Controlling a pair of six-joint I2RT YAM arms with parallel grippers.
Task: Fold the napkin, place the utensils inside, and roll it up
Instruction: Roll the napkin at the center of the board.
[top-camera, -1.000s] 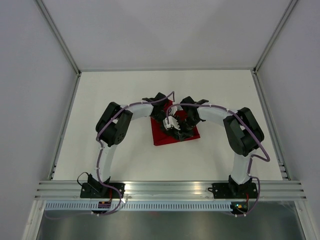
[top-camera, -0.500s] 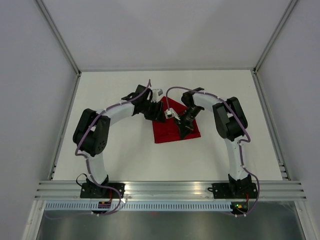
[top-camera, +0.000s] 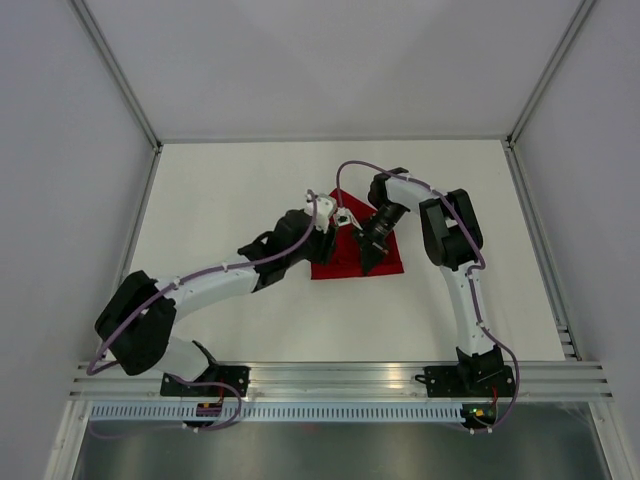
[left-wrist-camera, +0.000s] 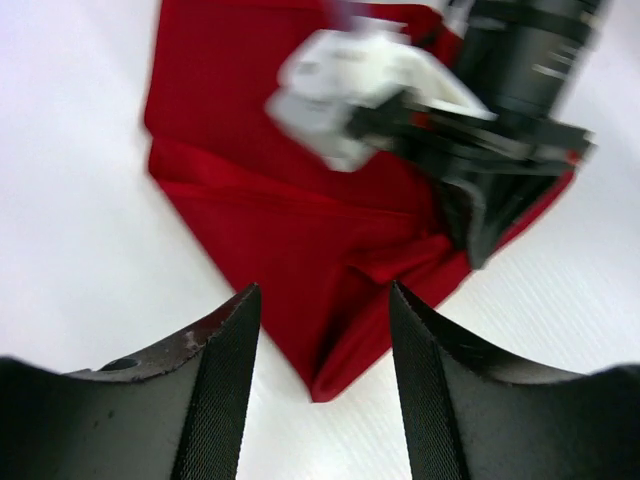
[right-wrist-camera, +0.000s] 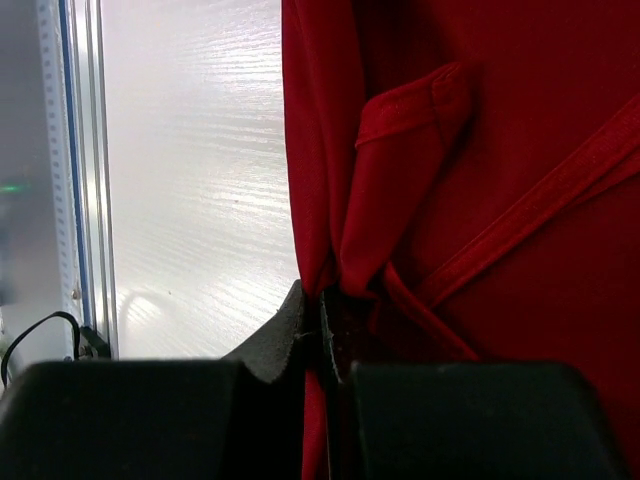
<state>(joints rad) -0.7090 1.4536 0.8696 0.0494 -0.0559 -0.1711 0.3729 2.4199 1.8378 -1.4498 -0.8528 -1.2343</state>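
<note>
The red napkin (top-camera: 345, 262) lies creased on the white table, partly folded over itself. My right gripper (top-camera: 367, 264) is shut on a bunched fold of the napkin (right-wrist-camera: 400, 170), its pads (right-wrist-camera: 300, 325) pressed together with red cloth pinched between them. My left gripper (top-camera: 322, 218) hangs by the napkin's left edge, open and holding nothing. In the left wrist view a pointed corner of the napkin (left-wrist-camera: 330, 375) lies on the table between the two black fingers (left-wrist-camera: 225, 370), apart from both. The utensils are out of view.
Grey walls close in the white table (top-camera: 230, 190) at the left, back and right. An aluminium rail (top-camera: 340, 375) with both arm bases runs along the near edge. The right arm's white camera mount (left-wrist-camera: 350, 90) hangs over the napkin, close ahead of my left fingers.
The left arm has swung up and to the left, bringing its gripper to the napkin's left edge, jaws wider. The right gripper has stayed shut on the cloth and shifted slightly right.
</note>
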